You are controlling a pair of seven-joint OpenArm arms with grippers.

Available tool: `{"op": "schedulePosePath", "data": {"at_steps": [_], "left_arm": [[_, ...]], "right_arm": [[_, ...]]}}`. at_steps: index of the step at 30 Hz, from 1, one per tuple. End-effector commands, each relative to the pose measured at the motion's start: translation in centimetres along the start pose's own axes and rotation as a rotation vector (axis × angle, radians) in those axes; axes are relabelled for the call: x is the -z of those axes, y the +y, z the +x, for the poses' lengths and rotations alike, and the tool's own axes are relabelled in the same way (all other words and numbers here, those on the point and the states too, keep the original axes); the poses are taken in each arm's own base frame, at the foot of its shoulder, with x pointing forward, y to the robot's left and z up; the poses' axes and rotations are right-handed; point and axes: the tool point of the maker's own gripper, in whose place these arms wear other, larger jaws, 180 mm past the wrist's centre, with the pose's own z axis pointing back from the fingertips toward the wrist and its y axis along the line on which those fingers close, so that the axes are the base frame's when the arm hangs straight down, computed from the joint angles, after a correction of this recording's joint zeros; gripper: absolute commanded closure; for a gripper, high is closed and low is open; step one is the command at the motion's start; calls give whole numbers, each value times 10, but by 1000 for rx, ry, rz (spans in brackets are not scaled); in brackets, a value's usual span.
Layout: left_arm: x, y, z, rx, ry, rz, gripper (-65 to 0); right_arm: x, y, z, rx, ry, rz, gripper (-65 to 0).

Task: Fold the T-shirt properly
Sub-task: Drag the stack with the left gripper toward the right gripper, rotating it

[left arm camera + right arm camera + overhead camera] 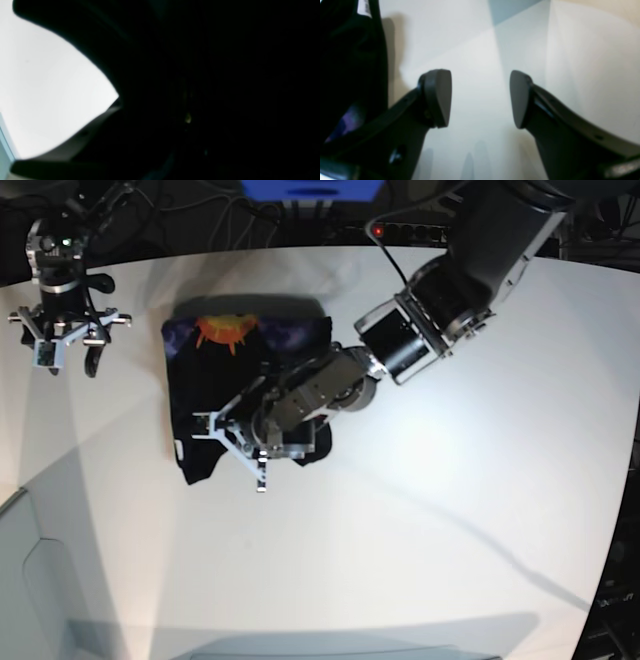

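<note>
The T-shirt (240,375) lies as a folded black bundle on the white table (450,510), its orange sun print (225,330) facing up at the far end. My left gripper (242,450) hangs low over the bundle's near edge. In the left wrist view black cloth (212,87) fills most of the picture, one finger (82,135) shows, and the jaws are hidden. My right gripper (480,98) stands open and holds nothing, high above the table and well away from the shirt. In the base view it sits left of the shirt (65,350).
Cables and a blue box (310,188) line the table's far edge, with a power strip (400,230) showing a red light. The table's curved edge runs along the left, with a grey surface (30,580) below it.
</note>
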Motion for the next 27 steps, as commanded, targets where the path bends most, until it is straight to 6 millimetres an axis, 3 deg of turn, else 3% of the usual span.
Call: {"op": "schedulePosePath", "data": {"at_steps": [1,5,10,13,16,24,27], "left_arm": [[-1,1,-4,23,40,-1,-138],[-1,2,-3,22,40,-1,-151],[-4,8,-3,23,38,13,-285],[-9,20,-4,-5,30,35,-334],[-14,29,-2,-11,21,54,-335],[-50,73,17,-74,-91,167,-335],[-56,80,18,-87,-105,184,-335]], "right_arm": [[-2,-2,14,-4,-54,-3,-371],[-2,-2,14,-4,-54,-3,-371],[-2,-2,15,-2,-56,-1,-371],[0,5,17,-7,-60,19,-371],[0,7,17,-8,-60,24,-371],[-1,10,21,0,-73,25,-371],[0,20,23,6,-83,48,-371]]}}
